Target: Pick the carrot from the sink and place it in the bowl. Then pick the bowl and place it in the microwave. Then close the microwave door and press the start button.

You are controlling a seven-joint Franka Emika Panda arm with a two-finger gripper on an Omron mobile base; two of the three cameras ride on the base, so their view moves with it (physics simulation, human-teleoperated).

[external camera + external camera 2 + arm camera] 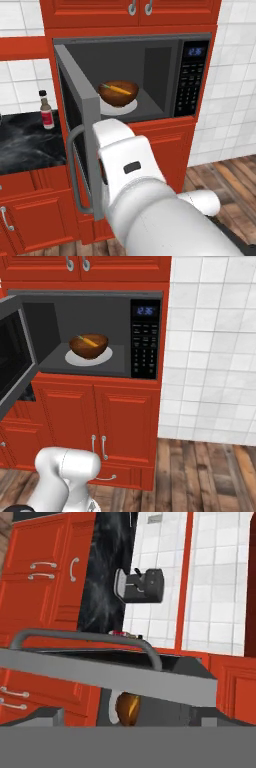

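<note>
The microwave point(160, 60) point(100, 301) stands open. Inside it the brown bowl point(118, 94) point(88, 346) rests on a white plate point(131, 107) point(72, 360), with the orange carrot point(116, 89) point(89, 341) lying in the bowl. The microwave door point(80, 115) point(12, 356) is swung out to the left. My arm point(135, 190) point(65, 471) is just in front of its free edge. The hand view looks from close up over the door's edge point(100, 672) and curved handle point(85, 637), with the bowl point(129, 708) beyond. Nothing is held, and the jaws are spread wide. The sink is out of view.
The black keypad panel point(190, 85) point(145, 341) with a blue display is on the microwave's right. A small bottle point(46, 111) stands on the dark counter point(25, 140) to the left. Red cabinets surround the microwave. Wooden floor point(210, 476) lies to the right.
</note>
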